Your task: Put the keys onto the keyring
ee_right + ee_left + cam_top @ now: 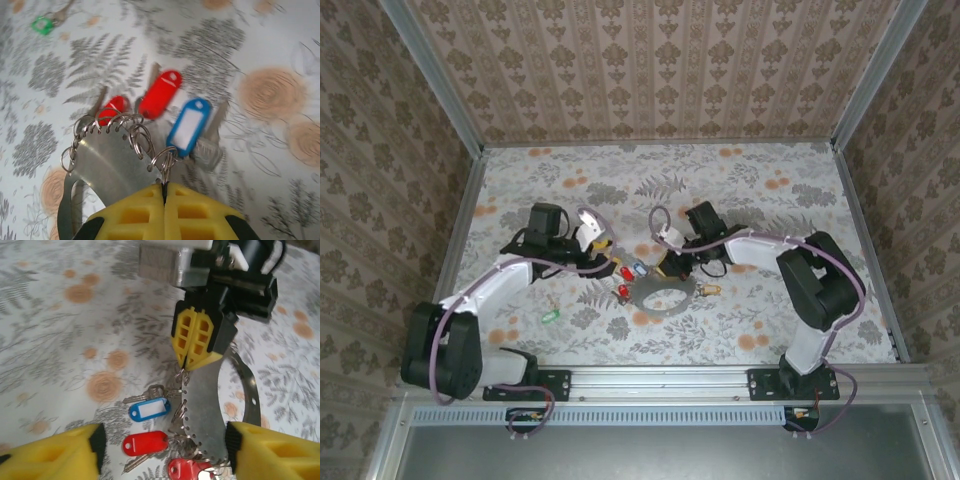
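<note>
Three light keys (160, 94) dangle off the stiff, thin keyring (102, 160), pinched at its rim by the closed right gripper (164, 189); left gripper (162, 442) gapes empty.

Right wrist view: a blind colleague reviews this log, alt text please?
The right hand is shut on a small ring at the keyring's edge. Beyond lie red tags and a blue tag; a green key sits top left.

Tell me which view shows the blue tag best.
Right wrist: the blue tag lies close and large, with its white label and eyelet plain to see. The left wrist view shows it smaller but whole. In the top external view it is a mere blue speck.
</note>
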Available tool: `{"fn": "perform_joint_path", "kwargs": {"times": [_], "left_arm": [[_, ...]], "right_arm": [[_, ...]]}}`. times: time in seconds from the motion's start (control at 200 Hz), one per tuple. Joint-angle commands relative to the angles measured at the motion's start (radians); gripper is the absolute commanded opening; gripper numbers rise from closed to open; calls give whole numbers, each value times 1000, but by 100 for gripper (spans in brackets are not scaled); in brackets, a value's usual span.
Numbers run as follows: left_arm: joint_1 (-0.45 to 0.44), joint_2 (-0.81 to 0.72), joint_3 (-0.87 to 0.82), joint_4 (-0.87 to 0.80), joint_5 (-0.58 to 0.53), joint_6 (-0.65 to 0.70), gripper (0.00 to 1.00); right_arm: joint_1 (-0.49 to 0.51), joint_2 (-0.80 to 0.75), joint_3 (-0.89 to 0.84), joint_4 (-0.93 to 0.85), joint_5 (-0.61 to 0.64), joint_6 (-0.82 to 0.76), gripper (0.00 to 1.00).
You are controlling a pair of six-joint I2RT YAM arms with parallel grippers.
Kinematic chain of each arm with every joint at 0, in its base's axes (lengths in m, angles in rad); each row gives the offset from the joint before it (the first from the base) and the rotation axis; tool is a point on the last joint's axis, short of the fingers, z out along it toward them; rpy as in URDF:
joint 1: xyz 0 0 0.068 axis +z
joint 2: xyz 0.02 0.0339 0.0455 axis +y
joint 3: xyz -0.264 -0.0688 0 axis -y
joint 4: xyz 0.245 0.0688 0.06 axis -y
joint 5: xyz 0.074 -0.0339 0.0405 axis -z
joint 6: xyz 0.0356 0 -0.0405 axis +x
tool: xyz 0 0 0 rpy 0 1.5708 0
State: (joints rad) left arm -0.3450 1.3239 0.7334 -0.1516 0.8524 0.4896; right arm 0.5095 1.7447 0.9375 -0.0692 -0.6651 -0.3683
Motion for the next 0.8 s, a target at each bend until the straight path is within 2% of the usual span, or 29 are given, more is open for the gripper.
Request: {"fn": "perform_joint_path", "kwargs": {"times": [0.0,0.055,0.22,0.29,0.495,0.795], "left_arm": [[-27,42,51,-50,143,282,58],[-46,68,63,-50,135,329,56],[-105,136,85,-63,174,479,33],[-154,145,58,-13,158,504,27],[-183,156,6,121,49,486,29],[-195,201,28,55,55,544,33]], "right_arm": [[19,-61,-47,164,-53,-126,0],[26,-68,-49,148,-41,-152,0],[45,-104,-70,108,-45,-227,0],[47,-118,-83,106,-47,-240,0],[47,-147,-102,95,-77,-280,0],[47,-204,-133,117,-82,-307,0]]}}
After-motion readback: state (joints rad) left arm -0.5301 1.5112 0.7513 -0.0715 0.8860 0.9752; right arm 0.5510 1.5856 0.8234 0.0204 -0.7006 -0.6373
